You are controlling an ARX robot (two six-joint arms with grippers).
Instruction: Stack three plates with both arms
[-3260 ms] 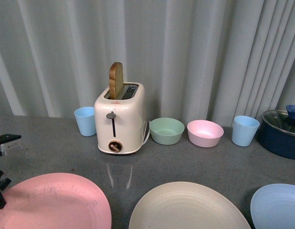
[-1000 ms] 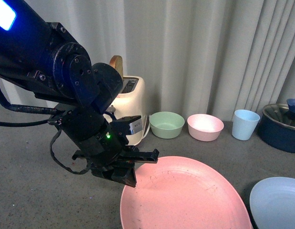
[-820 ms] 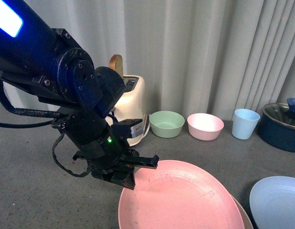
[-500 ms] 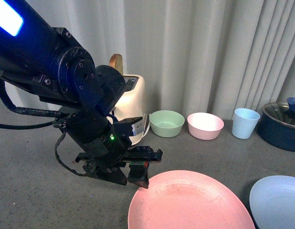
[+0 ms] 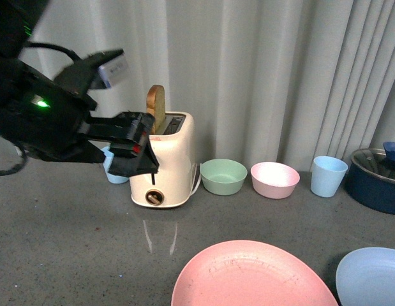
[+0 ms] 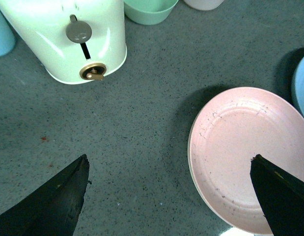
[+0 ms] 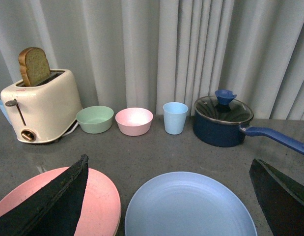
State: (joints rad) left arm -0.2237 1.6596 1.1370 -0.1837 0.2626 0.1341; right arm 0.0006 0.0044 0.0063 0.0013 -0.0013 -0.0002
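Left gripper (image 5: 141, 143) high beside the toaster (image 5: 162, 162), jaws wide apart and empty, well apart from the pink plate (image 5: 254, 275) near the front of the counter (image 5: 69, 242). Beneath the pink, what looks like the thin edge of the cream plate (image 7: 117, 222), so seemingly two stacked already. Right gripper (image 7: 169, 161) likewise spread open on nothing, hanging over the light blue plate (image 7: 188, 206), flat on the counter just beside the pink one, on its right. Round, so no long axis to favour. Nearer arm plainly the right; likely next, a pinch on the blue rim and a carry leftward onto the stack
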